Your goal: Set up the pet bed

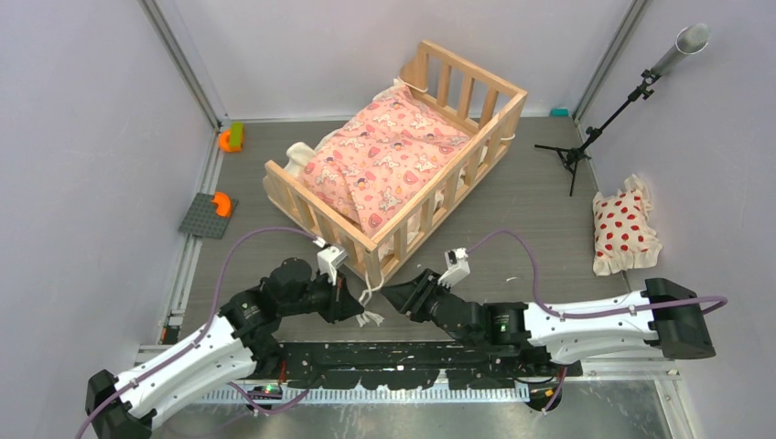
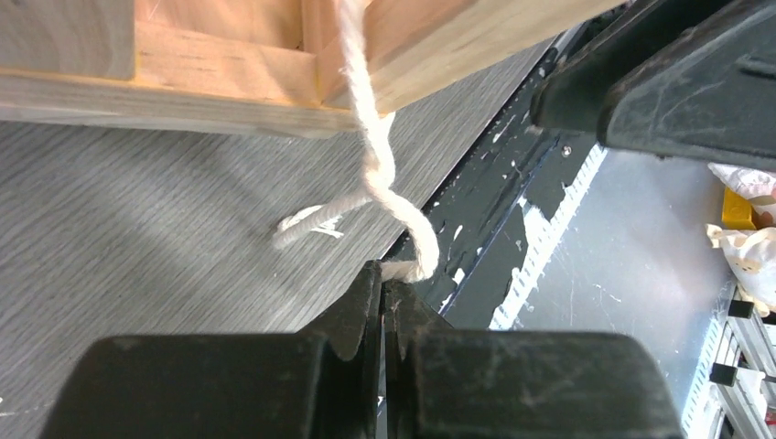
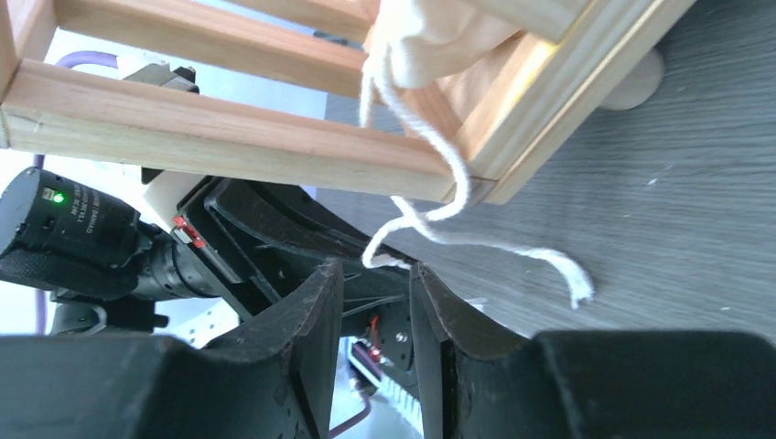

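The left gripper point(image 2: 382, 276) had its fingers pressed together on the end of a cream cord point(image 2: 377, 160). It pinched the cord at the very tips, so the strand ran up from the jaws in a loose curl to the wood above. A second strand was twisted round the first partway up, and its frayed end hung loose above the grey table point(image 1: 540, 201). That looked like a tie being made: one end held fast so the other could be worked round it.

The right gripper point(image 3: 375, 274) had its fingers apart and held nothing. A short run of cord point(image 3: 458, 183) crossed just in front of the gap. Whether it touched either finger I could not tell. The two grippers sat close, tip toward tip, low at the near corner of the pet bed point(image 1: 316, 206), which suited a job that needs two ends handled together.

The cords came from the cream edge of the pink cushion point(image 1: 384, 160) and hung out past the corner post. The cushion lay inside the rails and filled most of the base. The pet bed stood upright on its feet in the middle of the table, set at an angle to the arms. The red-dotted pillow point(image 1: 622, 229) lay well apart, at the right wall, not yet in the bed.
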You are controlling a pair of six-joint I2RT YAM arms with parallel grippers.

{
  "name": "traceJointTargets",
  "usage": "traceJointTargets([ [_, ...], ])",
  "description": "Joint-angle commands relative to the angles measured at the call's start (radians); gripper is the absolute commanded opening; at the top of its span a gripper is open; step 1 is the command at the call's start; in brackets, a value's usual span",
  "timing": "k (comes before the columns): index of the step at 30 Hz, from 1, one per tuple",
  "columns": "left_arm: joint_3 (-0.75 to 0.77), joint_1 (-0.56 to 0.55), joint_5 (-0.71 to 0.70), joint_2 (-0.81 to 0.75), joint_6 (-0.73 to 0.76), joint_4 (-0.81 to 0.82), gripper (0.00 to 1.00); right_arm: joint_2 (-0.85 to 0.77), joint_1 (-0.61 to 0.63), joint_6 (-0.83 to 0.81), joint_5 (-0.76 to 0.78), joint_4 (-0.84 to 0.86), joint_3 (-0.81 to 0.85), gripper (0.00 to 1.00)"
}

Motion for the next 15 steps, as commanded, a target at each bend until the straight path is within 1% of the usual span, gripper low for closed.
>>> traceJointTargets([
  [1,0.031,-0.003,0.006,0.044,-0.018,0.022,0.00,-0.048,-0.002,-0.029,0.147,-0.051,-0.037,0.38],
  [6,0.048,-0.002,0.020,0.078,-0.010,0.025,0.00,-0.018,-0.008,0.052,0.190,-0.091,-0.021,0.41],
  [8,0.052,-0.003,0.022,0.084,-0.008,0.026,0.00,0.008,-0.014,0.060,0.180,-0.034,-0.034,0.42],
  [12,0.052,-0.002,0.025,0.088,-0.005,0.022,0.00,0.059,-0.049,0.045,0.110,0.130,-0.083,0.43],
  [15,0.049,-0.002,0.020,0.082,-0.009,0.024,0.00,0.109,-0.067,-0.009,0.056,0.257,-0.110,0.42],
])
